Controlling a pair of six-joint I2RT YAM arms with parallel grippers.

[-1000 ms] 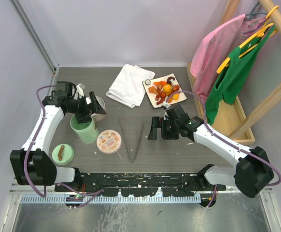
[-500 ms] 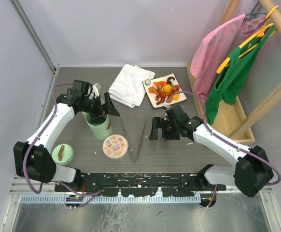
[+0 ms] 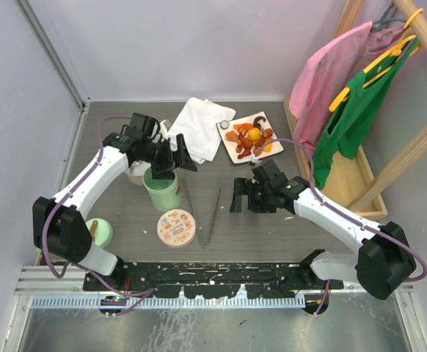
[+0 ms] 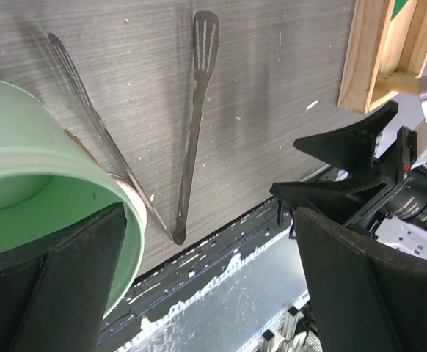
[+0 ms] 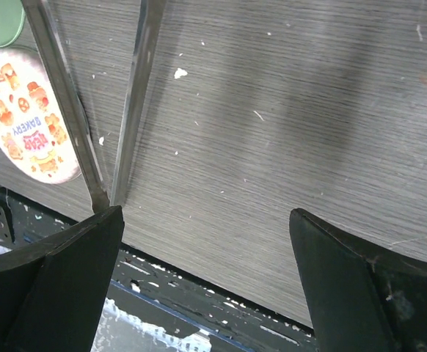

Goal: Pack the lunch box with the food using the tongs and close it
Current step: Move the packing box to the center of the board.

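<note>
The lunch box, a mint-green round container (image 3: pixel 162 192), stands open left of centre; its rim fills the left of the left wrist view (image 4: pixel 30 147). My left gripper (image 3: pixel 172 158) hangs over its far right rim, open, with one finger (image 4: pixel 74 279) overlapping the rim and nothing between the jaws. The grey tongs (image 3: pixel 207 214) lie flat in a narrow V to the right of the container (image 4: pixel 191 125). The food (image 3: pixel 250 137) is heaped on a white plate at the back. My right gripper (image 3: pixel 247 198) hovers open just right of the tongs (image 5: pixel 129 110).
A mint-green lid with a brown knob (image 3: pixel 96 233) lies at the near left. A round patterned disc (image 3: pixel 175 226) sits in front of the container (image 5: pixel 23 117). A small bowl (image 3: pixel 134 174), a white cloth (image 3: pixel 196 128) and a wooden rack with hanging clothes (image 3: pixel 360 110) are also here.
My left arm has swung right, and the green container has shifted right with it, toward the tongs. The patterned disc slid slightly nearer and right. The right arm barely moved.
</note>
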